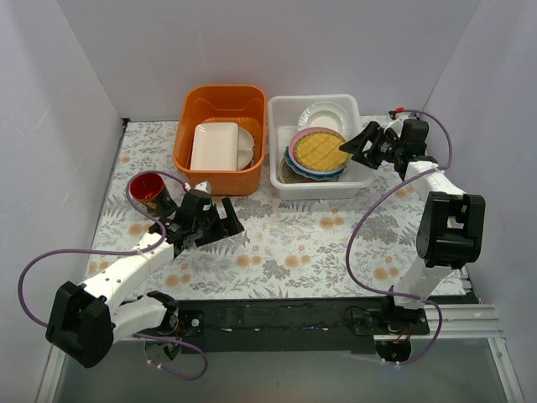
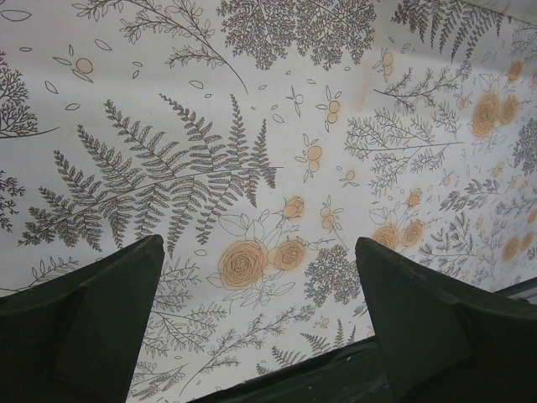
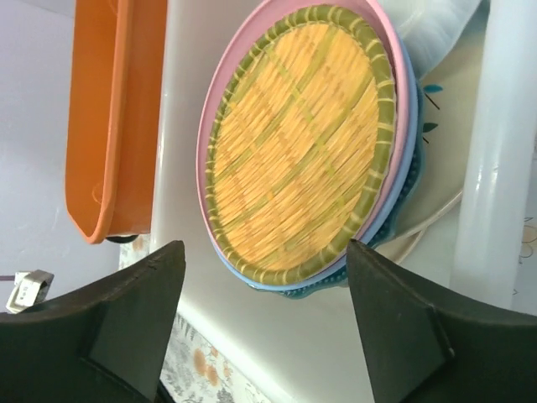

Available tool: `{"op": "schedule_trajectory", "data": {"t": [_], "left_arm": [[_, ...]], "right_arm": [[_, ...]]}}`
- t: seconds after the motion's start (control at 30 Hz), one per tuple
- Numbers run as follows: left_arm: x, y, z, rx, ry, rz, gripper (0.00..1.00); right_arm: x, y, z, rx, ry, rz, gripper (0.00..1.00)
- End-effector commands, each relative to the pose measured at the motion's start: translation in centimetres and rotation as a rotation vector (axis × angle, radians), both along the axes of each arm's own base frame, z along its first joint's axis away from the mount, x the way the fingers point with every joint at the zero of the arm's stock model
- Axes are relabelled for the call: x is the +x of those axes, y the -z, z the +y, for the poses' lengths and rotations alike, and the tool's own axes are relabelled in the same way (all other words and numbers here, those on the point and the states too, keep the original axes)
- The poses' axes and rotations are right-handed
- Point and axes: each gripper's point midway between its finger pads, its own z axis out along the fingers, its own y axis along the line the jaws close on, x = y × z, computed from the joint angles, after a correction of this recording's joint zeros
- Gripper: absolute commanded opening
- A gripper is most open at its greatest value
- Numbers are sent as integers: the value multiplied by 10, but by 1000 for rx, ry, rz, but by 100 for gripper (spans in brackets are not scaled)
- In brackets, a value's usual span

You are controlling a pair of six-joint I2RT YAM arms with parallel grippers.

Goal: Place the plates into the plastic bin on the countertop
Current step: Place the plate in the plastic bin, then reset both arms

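Just beside the plastic bin (image 1: 323, 190) stands an orange tub (image 1: 214, 181).

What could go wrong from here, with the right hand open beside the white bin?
The open right hand sits close to the white translucent plastic bin; withdrawing might catch its rim and shift it. The yellow woven round plate with a green rim tops an uneven-looking stack over the round pink plate, so a jolt could slide it. The round white plate leaning at the bin's back might topple.
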Motion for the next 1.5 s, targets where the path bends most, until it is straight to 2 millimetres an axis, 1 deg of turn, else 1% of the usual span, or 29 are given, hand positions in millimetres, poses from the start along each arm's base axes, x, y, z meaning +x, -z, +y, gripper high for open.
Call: {"op": "schedule_trajectory", "data": {"t": [0.0, 0.07, 0.1, 0.13, 0.27, 0.3, 0.33, 0.37, 0.43, 0.47, 0.5, 0.67, 0.7, 0.73, 0.77, 0.8, 0.83, 0.9, 0.93, 1.0, 1.03, 1.07, 1.13, 1.23, 1.27, 1.37, 1.47], "left_arm": [[0, -7, 0, -6, 8, -16, 98], [0, -7, -1, -8, 10, -15, 98], [0, -7, -1, -9, 11, -16, 98], [0, -8, -2, -12, 12, -18, 98], [0, -10, -4, -21, 23, -25, 98], [0, -10, -4, -21, 29, -27, 98], [0, -10, -4, -23, 31, -30, 98], [0, -12, -5, -26, 32, -34, 98], [0, -13, -6, -29, 41, -39, 98], [0, -14, -6, -31, 46, -45, 98], [0, -14, -6, -31, 46, -45, 98], [1, -14, -7, -31, 51, -47, 98], [0, -14, -7, -33, 56, -45, 98], [1, -15, -8, -38, 55, -49, 98], [0, -13, -9, -39, 57, -45, 98], [1, -14, -9, -39, 57, -47, 98], [1, -13, -9, -40, 58, -46, 98], [1, -14, -9, -43, 57, -48, 98], [2, -15, -10, -47, 57, -51, 98], [2, -17, -12, -53, 64, -57, 98], [2, -18, -12, -56, 64, -62, 98], [2, -19, -11, -56, 61, -65, 98], [3, -19, -11, -60, 58, -70, 98], [2, -17, -13, -72, 62, -69, 98], [2, -16, -13, -72, 61, -67, 98], [2, -15, -16, -78, 69, -62, 98], [4, -17, -17, -82, 70, -67, 98]], "right_arm": [[0, -53, -8, -74, 22, -174, 87], [-5, -61, -6, -84, 17, -207, 91], [-8, -71, -5, -91, 19, -237, 92], [-10, -76, -4, -99, 18, -249, 94], [-14, -91, 1, -195, 7, -310, 97], [-15, -92, 3, -224, 18, -308, 97], [-14, -94, -1, -250, 33, -310, 97], [-16, -94, 11, -314, 20, -322, 97], [-18, -97, 13, -381, 31, -335, 97], [-23, -98, 22, -412, 19, -329, 98], [-20, -100, 16, -485, 54, -344, 98], [-31, -102, 22, -649, 94, -371, 98], [-34, -97, 22, -669, 87, -363, 98], [-37, -96, 25, -673, 77, -367, 98], [-39, -97, 23, -703, 101, -370, 98], [-43, -88, 24, -715, 94, -354, 98], [-46, -86, 25, -723, 88, -356, 98], [-53, -83, 33, -729, 68, -361, 98], [-57, -76, 34, -744, 57, -350, 98], [-63, -73, 39, -771, 49, -351, 98], [-67, -66, 40, -781, 38, -341, 98], [-70, -65, 42, -782, 35, -341, 98], [-77, -53, 44, -780, 11, -326, 98], [-87, -45, 51, -763, -24, -325, 98], [-92, -39, 51, -763, -31, -315, 98], [-99, -31, 48, -765, -27, -305, 98], [-103, -28, 45, -770, -21, -299, 98]]}}
